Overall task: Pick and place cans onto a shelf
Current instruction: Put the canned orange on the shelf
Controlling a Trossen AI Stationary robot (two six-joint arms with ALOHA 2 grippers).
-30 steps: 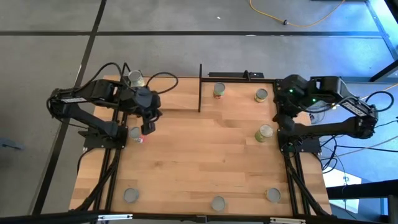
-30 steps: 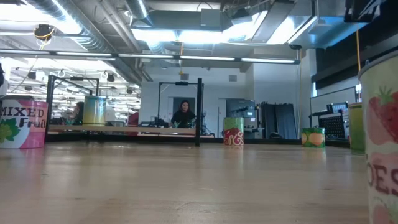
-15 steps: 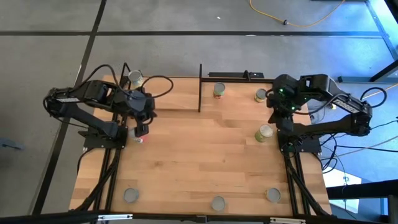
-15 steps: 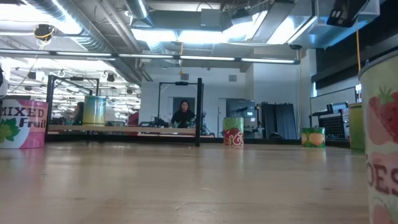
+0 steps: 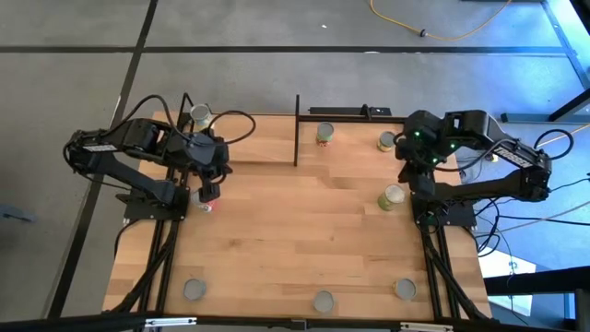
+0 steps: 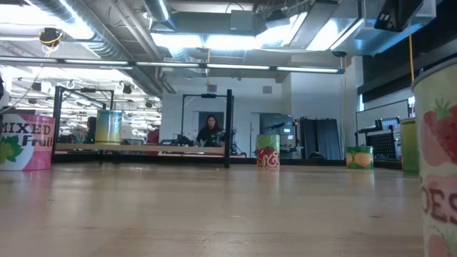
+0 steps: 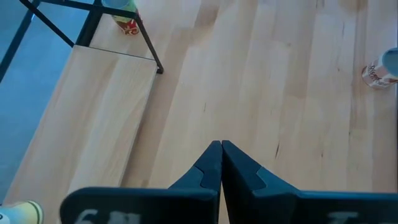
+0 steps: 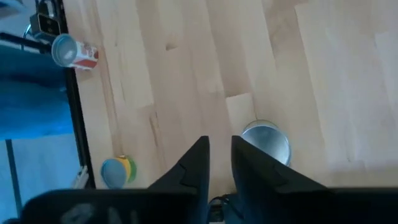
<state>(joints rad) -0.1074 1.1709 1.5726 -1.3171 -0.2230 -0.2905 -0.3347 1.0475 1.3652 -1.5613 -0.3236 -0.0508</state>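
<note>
Several cans stand on the wooden table: one [image 5: 324,134] and another [image 5: 387,141] at the far edge, one [image 5: 393,196] at the right. A can [image 5: 200,116] stands on the shelf [image 5: 249,140], the light plank at the far left, framed by black rods. My left gripper [image 5: 210,194] hangs shut above the table near the shelf's front, with bare wood below it [image 7: 221,146]. A can [image 5: 199,197] is partly hidden beside it. My right gripper [image 8: 219,146] hangs high at the far right, slightly open and holding nothing; a silver-topped can [image 8: 266,140] stands on the table beyond one finger.
Three more cans [image 5: 194,290], [image 5: 323,302], [image 5: 405,290] stand along the near edge. A tall black rod [image 5: 297,129] ends the shelf. Open wood [image 5: 295,231] lies mid-table. In the low view a person [image 6: 211,132] sits far beyond the table.
My right gripper has rolled about its own pointing line and its arm has leaned slightly toward the table's left. The cans stand where they were.
</note>
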